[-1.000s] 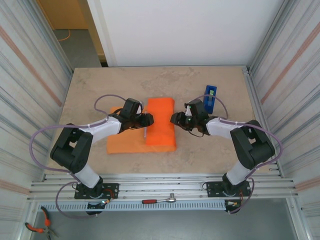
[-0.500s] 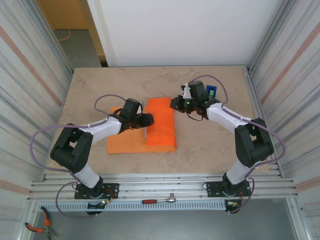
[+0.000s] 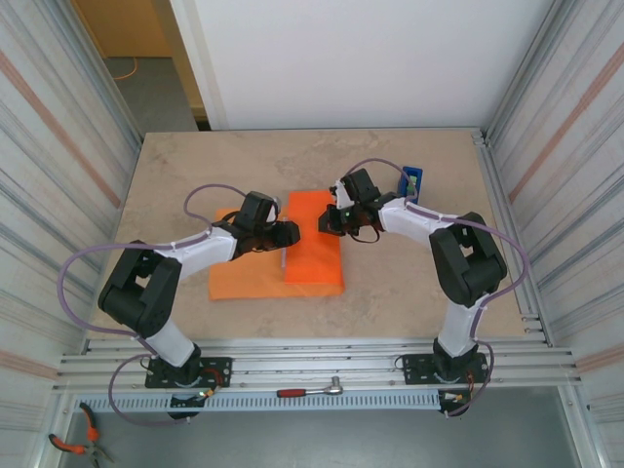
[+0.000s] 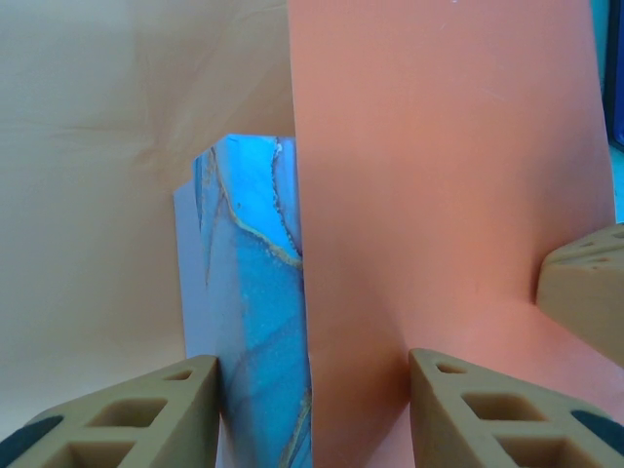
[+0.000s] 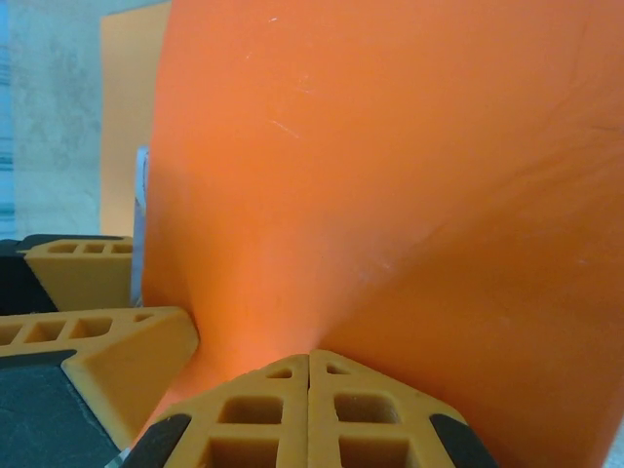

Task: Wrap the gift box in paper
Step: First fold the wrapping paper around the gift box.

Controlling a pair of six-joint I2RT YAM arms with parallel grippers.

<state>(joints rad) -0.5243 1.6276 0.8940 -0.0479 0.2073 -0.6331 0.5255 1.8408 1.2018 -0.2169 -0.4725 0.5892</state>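
The orange paper [image 3: 244,278] lies flat at centre-left, its right part folded up and over the gift box [image 3: 317,244]. A blue marbled side of the box [image 4: 249,322] shows beside the orange sheet [image 4: 439,195]. My left gripper [image 3: 290,234] clamps the box's left edge, one finger on the blue face, the other on the paper [image 4: 312,359]. My right gripper [image 3: 325,222] is shut with nothing between its fingers, its tips [image 5: 310,356] resting on the paper-covered top [image 5: 390,175]. The left gripper's fingers [image 5: 93,336] appear at the left of the right wrist view.
A blue tape dispenser [image 3: 413,181] stands at the back right, just behind my right arm. Corrugated walls [image 3: 58,175] close in both sides of the beige table [image 3: 195,166]. A wrench [image 3: 312,390] lies on the front rail.
My right arm swung from the box's right side, up past the tape dispenser, and came down with its shut tips on the box's top. The left gripper has held still.
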